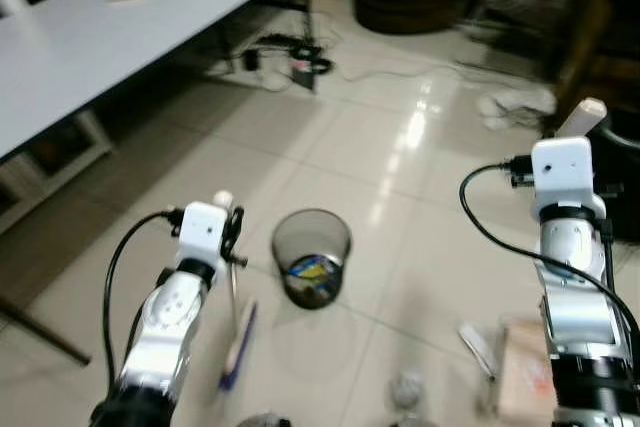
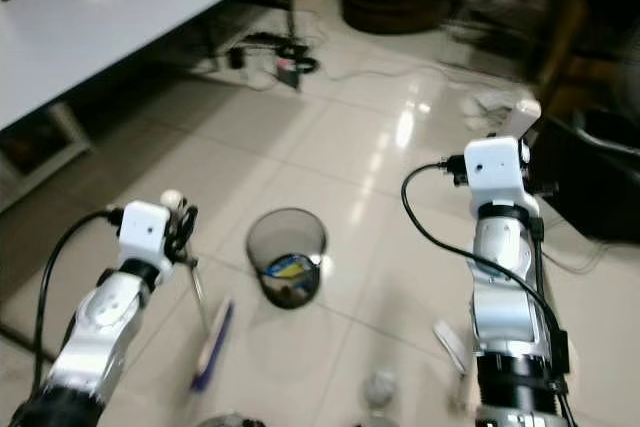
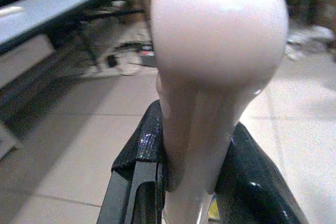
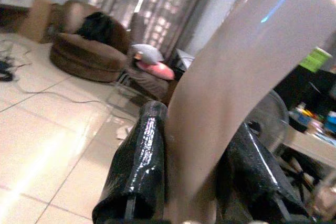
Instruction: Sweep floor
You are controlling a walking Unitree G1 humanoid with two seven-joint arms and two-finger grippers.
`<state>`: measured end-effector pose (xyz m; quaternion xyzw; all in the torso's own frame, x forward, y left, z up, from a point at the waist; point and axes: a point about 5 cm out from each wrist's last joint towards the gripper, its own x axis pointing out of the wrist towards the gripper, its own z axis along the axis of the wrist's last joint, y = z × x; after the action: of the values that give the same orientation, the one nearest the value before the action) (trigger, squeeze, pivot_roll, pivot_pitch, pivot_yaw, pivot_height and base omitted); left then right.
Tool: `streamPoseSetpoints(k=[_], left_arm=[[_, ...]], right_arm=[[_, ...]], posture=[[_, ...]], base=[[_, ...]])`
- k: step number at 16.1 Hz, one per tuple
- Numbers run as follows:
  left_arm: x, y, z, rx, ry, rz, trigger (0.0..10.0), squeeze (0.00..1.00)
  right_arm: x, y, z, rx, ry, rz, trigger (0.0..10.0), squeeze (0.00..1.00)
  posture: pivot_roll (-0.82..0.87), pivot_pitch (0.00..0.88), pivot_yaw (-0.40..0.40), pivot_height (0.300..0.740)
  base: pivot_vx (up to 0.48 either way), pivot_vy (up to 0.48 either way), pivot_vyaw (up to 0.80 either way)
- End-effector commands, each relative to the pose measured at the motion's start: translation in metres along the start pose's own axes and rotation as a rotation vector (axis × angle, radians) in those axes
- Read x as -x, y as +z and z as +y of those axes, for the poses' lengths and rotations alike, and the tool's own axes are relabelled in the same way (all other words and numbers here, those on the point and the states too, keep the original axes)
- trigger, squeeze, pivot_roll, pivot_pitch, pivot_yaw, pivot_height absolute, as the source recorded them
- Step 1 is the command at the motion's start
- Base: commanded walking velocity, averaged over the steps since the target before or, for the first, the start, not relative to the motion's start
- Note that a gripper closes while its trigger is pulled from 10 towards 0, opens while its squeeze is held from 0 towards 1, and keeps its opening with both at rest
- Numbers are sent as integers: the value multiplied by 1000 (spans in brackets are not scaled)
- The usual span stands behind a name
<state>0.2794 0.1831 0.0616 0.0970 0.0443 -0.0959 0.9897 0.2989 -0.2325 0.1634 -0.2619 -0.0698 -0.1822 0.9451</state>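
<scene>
Broom (image 1: 238, 339) stood just beside the bin (image 1: 312, 256), its pale handle top clamped in the left gripper (image 3: 191, 182). Right gripper (image 4: 197, 177) clamped the dustpan handle (image 4: 236, 77).

The litter (image 1: 405, 389) near the floor's lower edge (blurred, partly cropped) cannot be identified.

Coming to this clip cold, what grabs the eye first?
The dark mesh wastebasket on the shiny tiles between both arms. The left gripper is shut on a broom handle, its blue-edged broom head on the floor. The right gripper clamps a pale dustpan handle.
</scene>
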Motion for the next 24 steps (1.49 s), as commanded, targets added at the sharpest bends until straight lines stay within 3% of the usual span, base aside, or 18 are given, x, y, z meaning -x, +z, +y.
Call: streamPoseSetpoints(k=[1, 4, 6, 12, 16, 20, 24], left_arm=[[-2, 11, 0, -14, -29, -41, 10000, 0], [4, 10, -1, -35, -83, -32, 10000, 0], [15, 6, -1, -61, -177, -1, 10000, 0], [27, 6, -2, -35, -284, 25, 10000, 0], [31, 3, 1, -9, -243, 6, 10000, 0], [2, 10, 2, -5, -58, -13, 10000, 0], [-5, 19, 4, 1, 31, -61, 10000, 0]], right_arm=[[-1, 17, -3, -35, -24, -76, 10000, 0], [6, 9, 16, -170, 7, -7, 10000, 0], [10, 3, 24, -251, 1, 56, 10000, 0], [15, 0, 24, -269, -7, 56, 10000, 0], [16, 0, 27, -270, 4, 61, 10000, 0], [18, -8, 33, -290, 35, 111, 10000, 0], [19, -5, 36, -308, 80, 101, 10000, 0]], posture=[[-12, 36, 65, 740], [9, 35, 63, 740], [21, 35, 67, 740], [25, 25, 90, 740], [25, 45, 85, 740], [10, 63, 80, 740], [1, 69, 75, 740]], base=[[0, 0, -800], [0, 0, -800], [0, 0, -800], [0, 0, -800], [0, 0, -800], [0, 0, -570], [0, 0, 0]])
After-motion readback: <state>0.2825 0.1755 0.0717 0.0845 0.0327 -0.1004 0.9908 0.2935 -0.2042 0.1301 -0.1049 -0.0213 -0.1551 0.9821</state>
